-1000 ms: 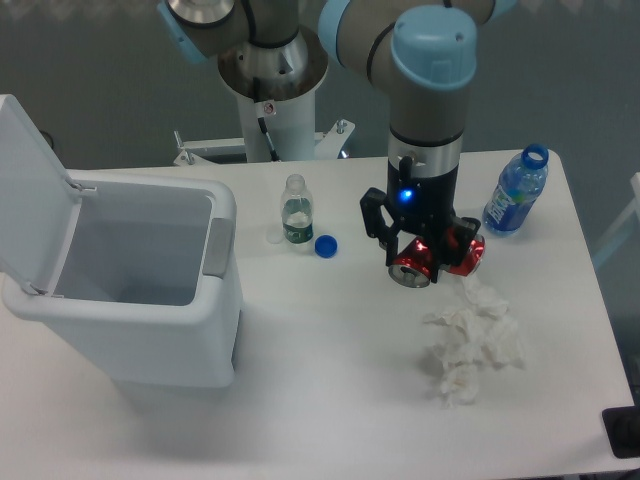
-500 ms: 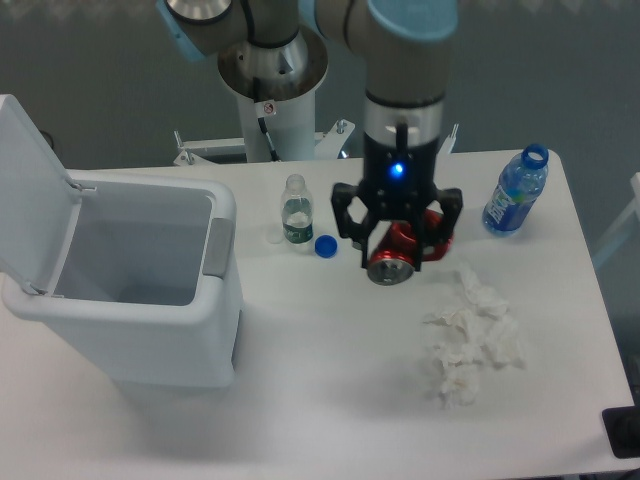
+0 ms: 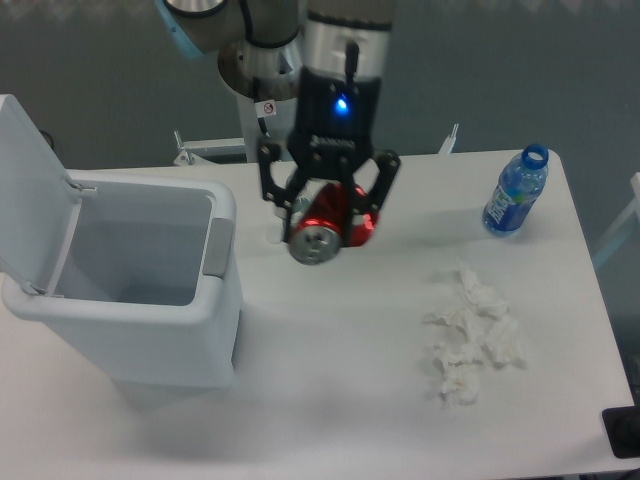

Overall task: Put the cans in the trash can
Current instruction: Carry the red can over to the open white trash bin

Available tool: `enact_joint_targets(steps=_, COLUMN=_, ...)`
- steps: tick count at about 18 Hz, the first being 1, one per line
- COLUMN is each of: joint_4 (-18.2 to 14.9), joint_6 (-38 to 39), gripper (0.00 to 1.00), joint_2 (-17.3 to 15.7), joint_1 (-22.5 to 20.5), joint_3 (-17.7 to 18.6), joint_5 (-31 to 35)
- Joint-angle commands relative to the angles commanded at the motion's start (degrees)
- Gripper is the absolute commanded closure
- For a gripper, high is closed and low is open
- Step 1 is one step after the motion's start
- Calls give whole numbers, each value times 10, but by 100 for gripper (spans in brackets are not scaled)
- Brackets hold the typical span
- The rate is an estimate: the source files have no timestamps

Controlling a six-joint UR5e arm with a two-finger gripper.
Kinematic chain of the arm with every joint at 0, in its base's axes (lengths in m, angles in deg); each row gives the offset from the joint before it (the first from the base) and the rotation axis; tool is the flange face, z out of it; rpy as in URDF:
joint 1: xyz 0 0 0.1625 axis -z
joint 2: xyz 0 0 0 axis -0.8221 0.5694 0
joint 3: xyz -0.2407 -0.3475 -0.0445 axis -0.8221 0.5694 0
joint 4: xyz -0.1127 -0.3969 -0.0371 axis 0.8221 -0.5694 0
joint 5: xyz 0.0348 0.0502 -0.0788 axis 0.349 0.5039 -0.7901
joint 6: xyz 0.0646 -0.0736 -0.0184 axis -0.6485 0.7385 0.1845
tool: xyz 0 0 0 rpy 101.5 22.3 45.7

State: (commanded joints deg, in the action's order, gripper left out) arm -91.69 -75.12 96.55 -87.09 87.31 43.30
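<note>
Right now the gripper (image 3: 328,218) hangs above the table (image 3: 330,350), its black fingers (image 3: 272,185) closed around a red can (image 3: 325,228) held clear of the surface, silver end facing the camera; just left of it stands the white trash can (image 3: 150,300), lid flipped up and its inside showing; a blue-labelled bottle (image 3: 516,192) and crumpled tissue (image 3: 470,335) sit well apart on the right.

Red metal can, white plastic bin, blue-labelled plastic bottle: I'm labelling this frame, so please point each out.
Red metal can (image 3: 328,226), fixed camera, red side.
White plastic bin (image 3: 222,205), fixed camera, right rim.
Blue-labelled plastic bottle (image 3: 514,197), fixed camera, label.
</note>
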Motion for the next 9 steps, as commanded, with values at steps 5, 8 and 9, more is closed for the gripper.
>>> enact_joint_targets(steps=5, joint_4=0, joint_6=29, gripper=50, joint_2=-4, joint_1=28, joint_3=0, joint_5=0)
enact_joint_targets(steps=8, joint_4=0, joint_6=47, gripper=50, joint_2=-9, joint_1=46, joint_3=2, joint_5=0)
enact_joint_targets(steps=9, joint_4=0, joint_6=55, gripper=50, joint_2=-9, joint_1=54, joint_3=2, joint_5=0)
